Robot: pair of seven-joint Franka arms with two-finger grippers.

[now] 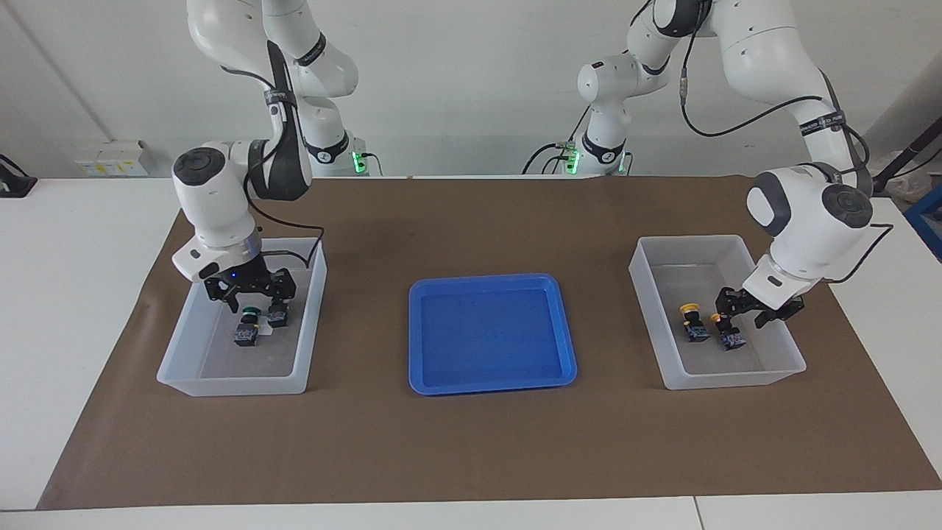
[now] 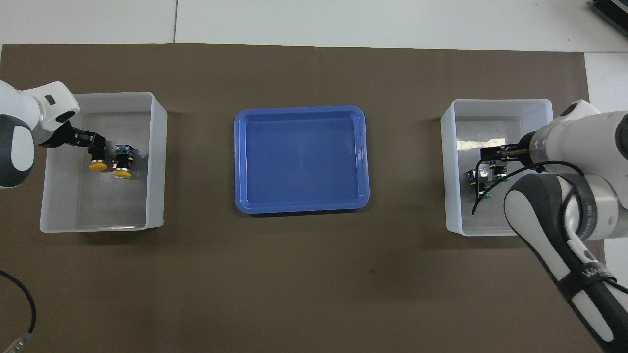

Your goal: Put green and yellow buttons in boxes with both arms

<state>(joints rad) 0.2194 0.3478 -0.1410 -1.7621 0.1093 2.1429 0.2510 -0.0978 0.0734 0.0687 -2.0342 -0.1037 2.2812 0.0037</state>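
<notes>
Brown paper covers the surface (image 1: 471, 442), with a blue tray (image 1: 491, 383) bare at its middle. Near each short edge stands one box. The left gripper (image 1: 725, 313) is low in its box (image 1: 666, 368), fingers part open over a yellow button (image 1: 730, 333) beside another yellow button (image 1: 692, 322). The right gripper (image 1: 250, 294) hangs spread over two green buttons (image 1: 250, 327) in its box (image 1: 235, 384). I judge this the last step: release and lift both arms straight up.

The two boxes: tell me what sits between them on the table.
Only the blue tray, empty, on the brown mat, midway between the box at the right arm's end and the box at the left arm's. Both views show it.
</notes>
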